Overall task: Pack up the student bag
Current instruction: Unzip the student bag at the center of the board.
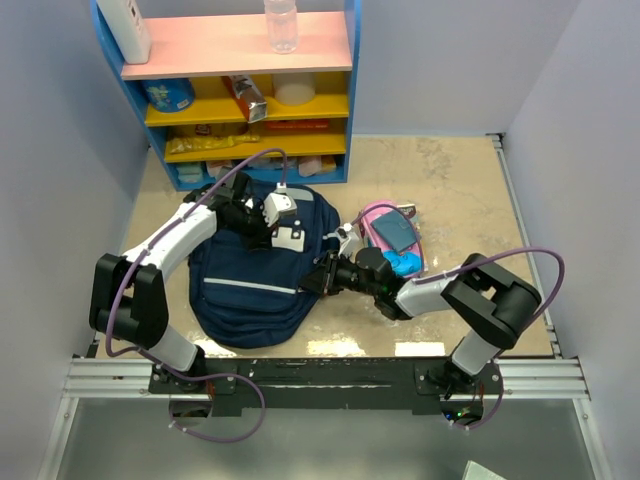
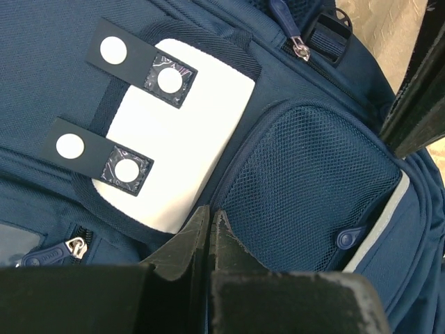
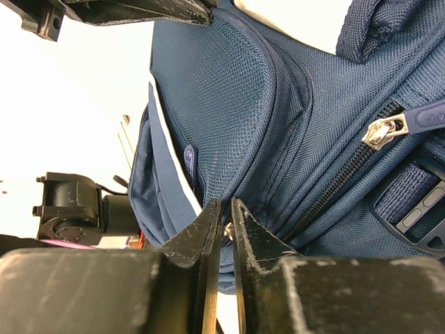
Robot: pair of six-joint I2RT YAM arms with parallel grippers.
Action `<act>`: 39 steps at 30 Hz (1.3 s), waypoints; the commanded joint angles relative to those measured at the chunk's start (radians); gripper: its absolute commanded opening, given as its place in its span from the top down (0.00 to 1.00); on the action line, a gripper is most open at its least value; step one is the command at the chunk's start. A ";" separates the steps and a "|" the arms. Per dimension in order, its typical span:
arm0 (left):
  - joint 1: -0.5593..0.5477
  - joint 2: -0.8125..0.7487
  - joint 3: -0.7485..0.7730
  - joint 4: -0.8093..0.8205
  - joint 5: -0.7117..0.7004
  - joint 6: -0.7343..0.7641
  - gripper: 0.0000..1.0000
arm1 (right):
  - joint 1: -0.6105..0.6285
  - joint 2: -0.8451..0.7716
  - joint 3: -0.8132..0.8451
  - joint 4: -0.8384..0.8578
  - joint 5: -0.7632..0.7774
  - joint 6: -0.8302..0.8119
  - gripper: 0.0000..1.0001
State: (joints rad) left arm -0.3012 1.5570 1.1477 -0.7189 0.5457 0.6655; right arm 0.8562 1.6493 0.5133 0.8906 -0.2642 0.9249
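Observation:
The student bag (image 1: 250,285), navy with a light-grey stripe, lies flat on the table between both arms. My left gripper (image 1: 258,234) rests on its upper part beside the white patch (image 1: 291,238). In the left wrist view that gripper (image 2: 211,212) is shut, tips pressed to the fabric between the white patch (image 2: 188,139) and a mesh pocket (image 2: 306,195). My right gripper (image 1: 320,277) is at the bag's right edge. In the right wrist view its jaws (image 3: 225,205) are closed on a small silver zipper pull (image 3: 227,229) low on the bag (image 3: 278,104).
A pink pencil case (image 1: 372,222) with a blue-grey item on top lies right of the bag. A blue and yellow shelf unit (image 1: 240,100) with bottles and boxes stands at the back. Another zipper pull (image 3: 381,132) shows higher on the bag. Walls close in on both sides.

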 commanded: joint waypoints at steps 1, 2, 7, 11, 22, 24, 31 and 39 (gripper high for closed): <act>-0.007 -0.052 0.027 0.090 0.059 -0.032 1.00 | 0.012 -0.042 -0.012 0.030 -0.023 0.002 0.89; -0.007 -0.052 0.027 0.091 0.057 -0.032 1.00 | 0.012 -0.048 -0.016 0.019 -0.017 0.002 0.90; -0.006 -0.051 0.029 0.093 0.048 -0.032 1.00 | 0.012 -0.158 -0.010 -0.156 0.014 -0.099 0.60; -0.006 -0.049 0.029 0.087 0.039 -0.026 1.00 | 0.012 -0.284 0.021 -0.366 0.089 -0.327 0.45; -0.006 -0.048 0.023 0.075 0.040 -0.012 1.00 | 0.070 -0.468 0.050 -0.630 0.279 -0.813 0.48; -0.006 -0.048 0.023 0.069 0.039 -0.006 1.00 | 0.075 -0.468 0.076 -0.651 0.272 -0.899 0.48; -0.006 -0.063 0.046 0.032 0.053 0.013 1.00 | 0.121 -0.389 0.108 -0.650 0.198 -1.098 0.51; -0.006 -0.097 0.034 0.022 0.066 0.028 1.00 | 0.121 -0.284 0.050 -0.486 0.148 -1.071 0.59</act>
State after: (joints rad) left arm -0.3054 1.5246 1.1481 -0.7086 0.5564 0.6769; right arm 0.9760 1.3376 0.5816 0.2768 -0.0738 -0.1204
